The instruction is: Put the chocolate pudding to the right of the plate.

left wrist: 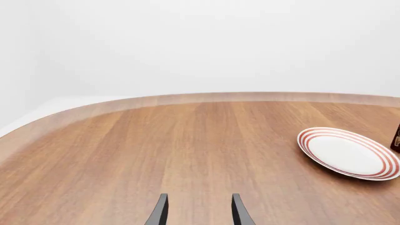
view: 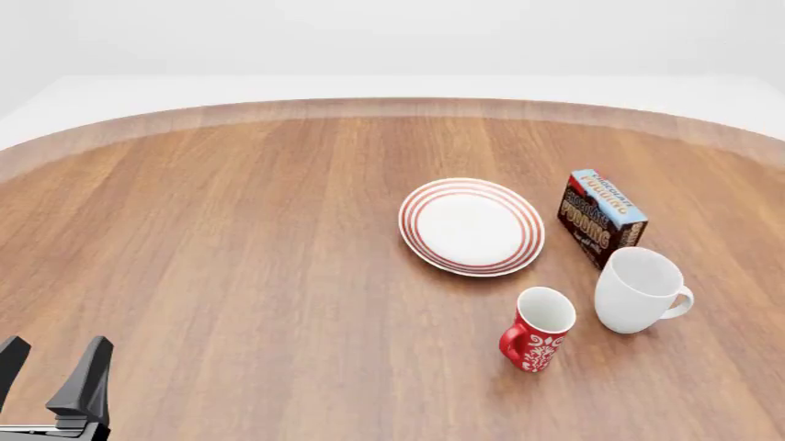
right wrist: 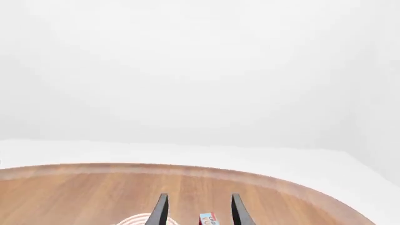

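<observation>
The chocolate pudding [view: 602,218] stands on the bench [view: 245,239] just right of the plate [view: 472,226], toward the right edge. Left gripper [view: 43,367] and right gripper [right wrist: 197,208] gape, empty.

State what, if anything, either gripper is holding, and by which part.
Nothing is held. The left gripper and right gripper both show open, empty fingers. The chocolate pudding sits free on the table, right of the plate.
</observation>
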You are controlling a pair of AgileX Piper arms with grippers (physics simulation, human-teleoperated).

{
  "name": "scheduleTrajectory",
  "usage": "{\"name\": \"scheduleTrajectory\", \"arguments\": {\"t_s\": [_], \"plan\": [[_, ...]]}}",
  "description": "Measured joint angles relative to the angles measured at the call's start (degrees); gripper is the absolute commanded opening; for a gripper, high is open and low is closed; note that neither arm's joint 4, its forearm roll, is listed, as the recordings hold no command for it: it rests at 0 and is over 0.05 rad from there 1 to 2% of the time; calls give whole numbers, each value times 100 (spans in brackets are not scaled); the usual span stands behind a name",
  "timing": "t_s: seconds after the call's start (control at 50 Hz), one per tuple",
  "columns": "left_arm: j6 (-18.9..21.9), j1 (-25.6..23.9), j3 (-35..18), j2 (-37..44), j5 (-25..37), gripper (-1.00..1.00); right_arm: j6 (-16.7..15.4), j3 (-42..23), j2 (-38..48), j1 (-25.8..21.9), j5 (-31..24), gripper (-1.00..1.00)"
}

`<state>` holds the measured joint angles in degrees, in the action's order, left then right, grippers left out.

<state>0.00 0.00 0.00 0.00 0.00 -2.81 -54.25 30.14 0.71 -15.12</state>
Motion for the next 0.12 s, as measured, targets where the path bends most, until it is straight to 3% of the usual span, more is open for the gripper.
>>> {"name": "scheduleTrajectory", "arguments": {"t_s": [0.12], "plan": [[0,0,0,0,0,100,194,83,-586,113,-154,100]]}}
